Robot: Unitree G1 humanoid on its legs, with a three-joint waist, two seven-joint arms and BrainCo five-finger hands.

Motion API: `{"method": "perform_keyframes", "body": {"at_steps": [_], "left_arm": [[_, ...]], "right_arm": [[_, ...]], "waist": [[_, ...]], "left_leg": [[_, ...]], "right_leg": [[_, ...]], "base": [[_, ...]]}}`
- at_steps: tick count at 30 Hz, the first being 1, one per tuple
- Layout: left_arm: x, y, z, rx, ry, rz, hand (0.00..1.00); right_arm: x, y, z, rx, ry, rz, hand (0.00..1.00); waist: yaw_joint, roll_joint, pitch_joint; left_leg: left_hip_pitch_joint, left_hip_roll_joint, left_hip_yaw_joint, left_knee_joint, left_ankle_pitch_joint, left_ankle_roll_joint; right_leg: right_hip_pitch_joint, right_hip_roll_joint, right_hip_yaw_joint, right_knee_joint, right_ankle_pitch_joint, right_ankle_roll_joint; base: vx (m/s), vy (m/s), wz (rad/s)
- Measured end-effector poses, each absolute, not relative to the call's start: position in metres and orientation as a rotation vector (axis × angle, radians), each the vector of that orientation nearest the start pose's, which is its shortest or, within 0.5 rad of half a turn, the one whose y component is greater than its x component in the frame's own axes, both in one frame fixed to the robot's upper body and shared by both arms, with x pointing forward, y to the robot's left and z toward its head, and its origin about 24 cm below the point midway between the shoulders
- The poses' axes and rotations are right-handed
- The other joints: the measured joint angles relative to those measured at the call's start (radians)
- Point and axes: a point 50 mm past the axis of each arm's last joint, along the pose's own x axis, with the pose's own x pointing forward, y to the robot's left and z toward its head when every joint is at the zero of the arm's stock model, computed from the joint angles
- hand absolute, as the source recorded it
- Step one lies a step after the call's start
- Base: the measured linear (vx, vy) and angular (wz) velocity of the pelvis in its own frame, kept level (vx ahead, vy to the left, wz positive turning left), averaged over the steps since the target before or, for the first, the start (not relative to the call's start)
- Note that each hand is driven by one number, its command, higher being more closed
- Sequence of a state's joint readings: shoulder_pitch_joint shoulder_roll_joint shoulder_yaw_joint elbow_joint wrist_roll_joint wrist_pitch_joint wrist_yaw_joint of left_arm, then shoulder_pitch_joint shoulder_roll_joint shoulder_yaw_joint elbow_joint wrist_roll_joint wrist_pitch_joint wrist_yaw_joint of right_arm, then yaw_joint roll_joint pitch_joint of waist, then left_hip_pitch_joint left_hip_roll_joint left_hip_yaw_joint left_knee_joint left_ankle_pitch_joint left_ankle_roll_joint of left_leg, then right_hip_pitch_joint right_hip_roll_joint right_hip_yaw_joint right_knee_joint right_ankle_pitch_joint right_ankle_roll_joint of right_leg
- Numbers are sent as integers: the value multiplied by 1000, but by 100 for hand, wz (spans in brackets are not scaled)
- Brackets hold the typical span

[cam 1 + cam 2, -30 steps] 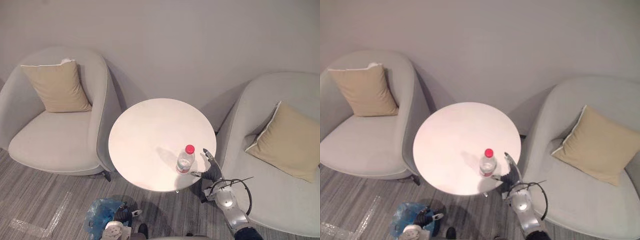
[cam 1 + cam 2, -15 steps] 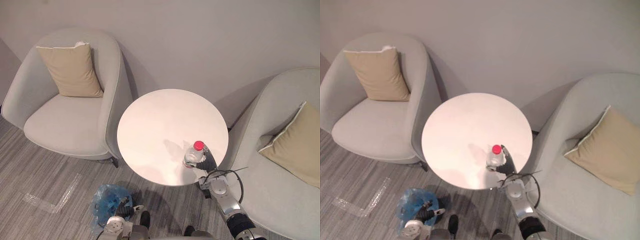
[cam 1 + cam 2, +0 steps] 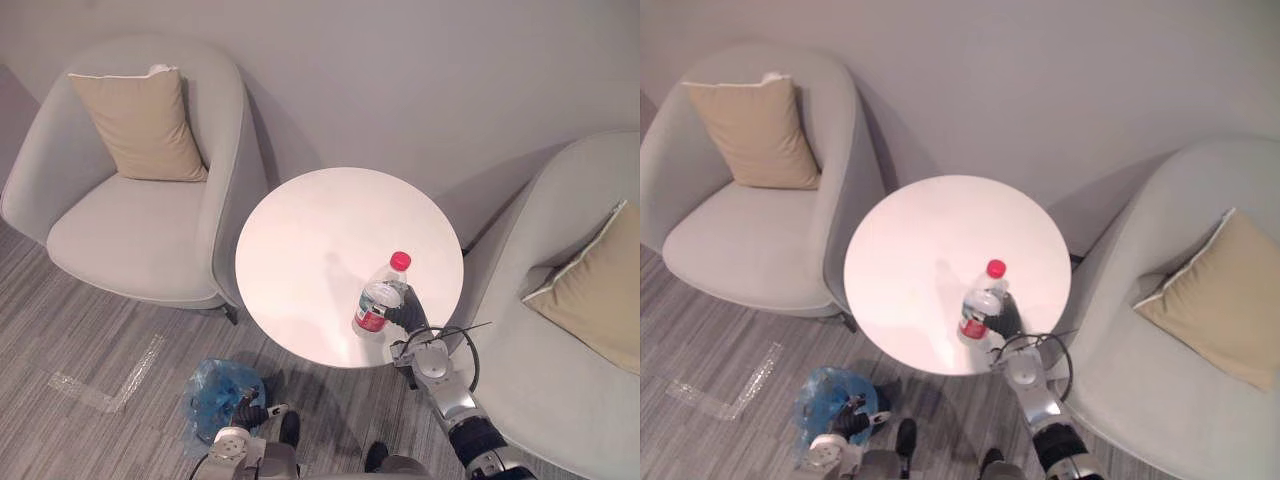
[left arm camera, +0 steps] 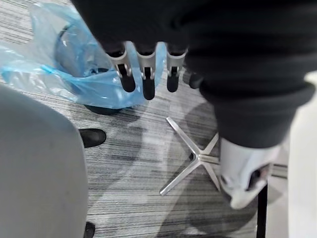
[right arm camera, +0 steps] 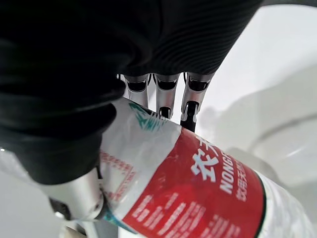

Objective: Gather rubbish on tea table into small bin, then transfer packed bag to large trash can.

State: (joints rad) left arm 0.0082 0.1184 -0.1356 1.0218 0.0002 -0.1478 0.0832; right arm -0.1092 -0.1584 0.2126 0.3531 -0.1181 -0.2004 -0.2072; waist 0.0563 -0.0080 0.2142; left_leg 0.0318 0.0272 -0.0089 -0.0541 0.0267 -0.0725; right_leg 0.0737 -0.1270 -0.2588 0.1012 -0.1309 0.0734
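Right wrist view showed the right hand (image 5: 59, 99) grasping a clear plastic bottle (image 5: 198, 183) with a red cap and label, tilted over the round white table (image 3: 310, 230) near its 4 o'clock edge. The left hand (image 4: 144, 64) hung with relaxed fingers beside the blue-bagged small bin (image 3: 212, 392), at the table's 7 o'clock.

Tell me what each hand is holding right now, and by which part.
The right hand grips the water bottle around its labelled middle, cap free. The left hand holds nothing, fingers straight near the blue-bagged bin.
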Motion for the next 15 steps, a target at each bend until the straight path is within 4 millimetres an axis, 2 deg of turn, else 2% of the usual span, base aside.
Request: {"method": "perform_keyframes", "body": {"at_steps": [3, 8, 10, 13, 15], "left_arm": [[140, 179, -145, 213, 884, -3, 0], [140, 174, -146, 254, 886, -59, 0], [140, 176, -146, 277, 887, -76, 0], [143, 177, -145, 290, 879, -82, 0], [143, 177, -144, 291, 878, -82, 0]], "right_arm": [[257, -139, 6, -295, 6, 56, 100], [241, -136, 7, -326, -9, 103, 100], [237, -134, 13, -345, -40, 105, 100], [236, -131, 19, -331, -69, 110, 100], [237, -129, 20, -327, -80, 115, 100]], "waist": [[-5, -1, -1], [-37, -7, 0], [-58, -11, -3], [-53, -37, -21], [-44, -42, -26]], "left_leg": [[17, 1, 32, 6, -13, 2], [16, -27, 22, 80, -52, 10], [-17, -33, -34, 98, -50, 9], [-62, -53, -93, 111, -31, 1], [-80, -58, -127, 112, -17, -5]], "right_leg": [[-8, -3, 34, 19, -3, 4], [-26, -38, 70, 145, -61, 23], [-47, -29, 161, 194, -69, 33], [-52, -28, 237, 194, -109, 33], [-45, -27, 228, 181, -122, 27]], "base": [[-18, 21, -35], [-18, 28, 7], [-38, 16, 63], [-31, -43, 68], [-45, -72, 66]]}}
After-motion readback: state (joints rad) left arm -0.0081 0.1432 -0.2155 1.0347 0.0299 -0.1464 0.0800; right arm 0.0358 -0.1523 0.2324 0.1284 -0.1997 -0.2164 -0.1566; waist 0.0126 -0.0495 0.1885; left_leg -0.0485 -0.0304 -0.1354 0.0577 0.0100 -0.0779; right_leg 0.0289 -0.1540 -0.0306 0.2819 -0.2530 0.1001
